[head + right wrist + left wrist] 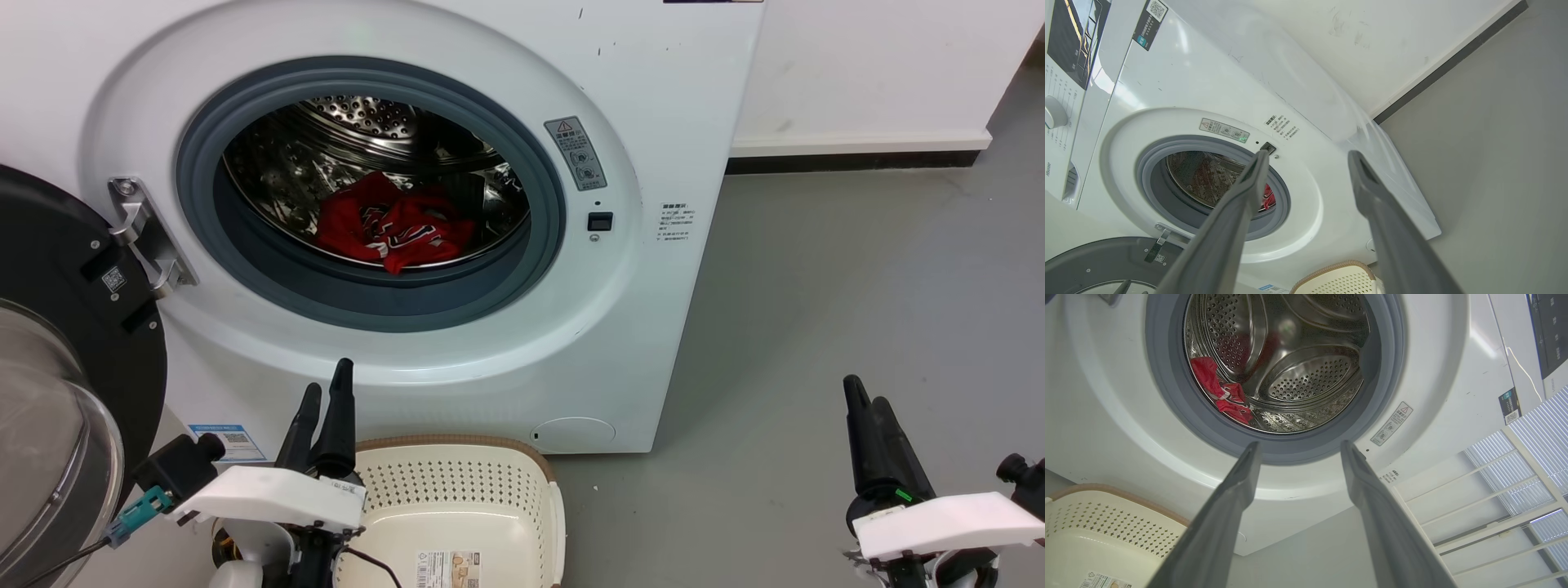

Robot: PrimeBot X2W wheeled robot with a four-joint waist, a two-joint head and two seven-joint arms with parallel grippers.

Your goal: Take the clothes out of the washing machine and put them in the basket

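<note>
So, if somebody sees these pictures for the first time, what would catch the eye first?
The bright red clothes lying in the shiny steel drum of the white washing machine, seen through its round opening. Next, the dark door swung open at the left, and the cream basket standing just before the machine, beside the left gripper.

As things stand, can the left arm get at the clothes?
Probably yes: the door stands wide open, nothing blocks the porthole, and the open left pincer points toward it. The clothes lie low in the drum.
</note>
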